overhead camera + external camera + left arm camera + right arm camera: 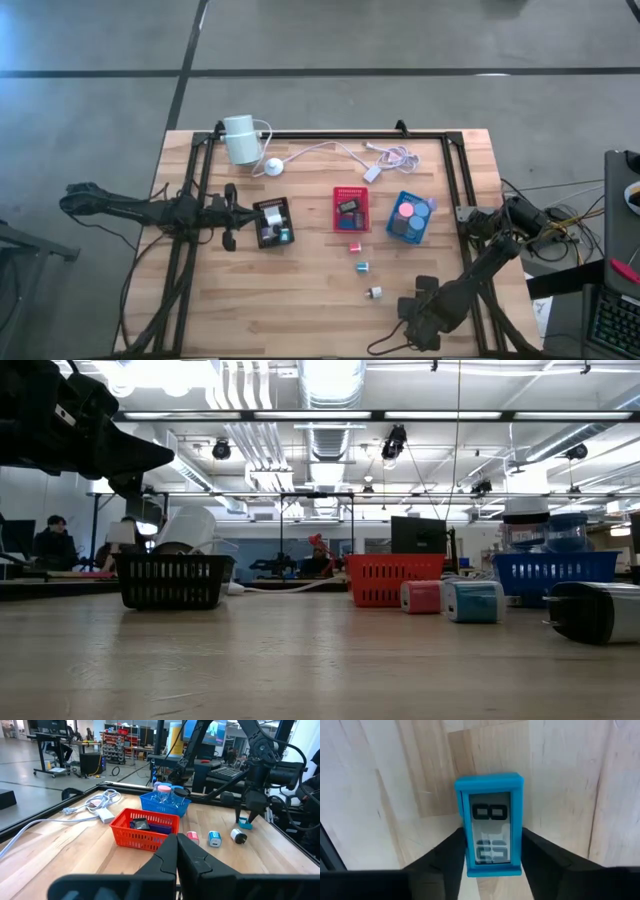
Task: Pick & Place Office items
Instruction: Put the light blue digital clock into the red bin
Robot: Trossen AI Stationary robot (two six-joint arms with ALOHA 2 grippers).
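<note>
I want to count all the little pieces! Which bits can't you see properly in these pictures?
- Blue piece: in the high view it is hidden under the right arm.
- Inside the black tray: the low view's mesh wall hides it, and in the high view the contents are too small.
- Dark thing in the red tray: too small to name.
- White piece: cut off by the low view's right edge.

L gripper (231,212) shut, arm stretched flat over table's left side; R gripper (418,308) pointing down near front-right, fingers (447,857) partly apart.
</note>
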